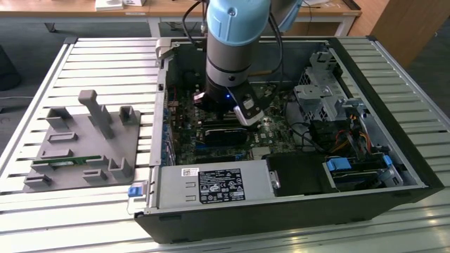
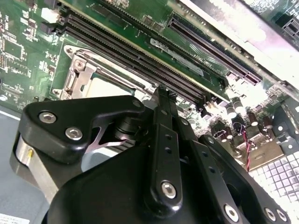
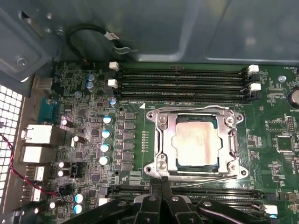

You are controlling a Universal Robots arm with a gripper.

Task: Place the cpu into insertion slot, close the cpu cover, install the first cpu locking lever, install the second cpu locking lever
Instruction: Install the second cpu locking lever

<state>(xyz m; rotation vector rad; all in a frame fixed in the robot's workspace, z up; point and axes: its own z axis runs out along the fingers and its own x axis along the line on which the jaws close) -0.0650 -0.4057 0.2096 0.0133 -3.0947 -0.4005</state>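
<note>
The cpu lies flat in the insertion slot, its dull silver top showing through the window of the cpu cover. That cover is folded down over it. One thin wire locking lever runs along the socket side nearest my gripper, and another runs along the far side. My fingers are pressed together, and their tips rest at the socket's corner by the near lever. In the second wrist view my gripper stands just beside the cpu cover. The exterior view has my gripper low inside the open computer case.
Long black memory slots flank the socket on both sides. A black heatsink block sits beside my gripper, with a silver power supply and drive cages around it. A grey fixture plate lies at the exterior view's left.
</note>
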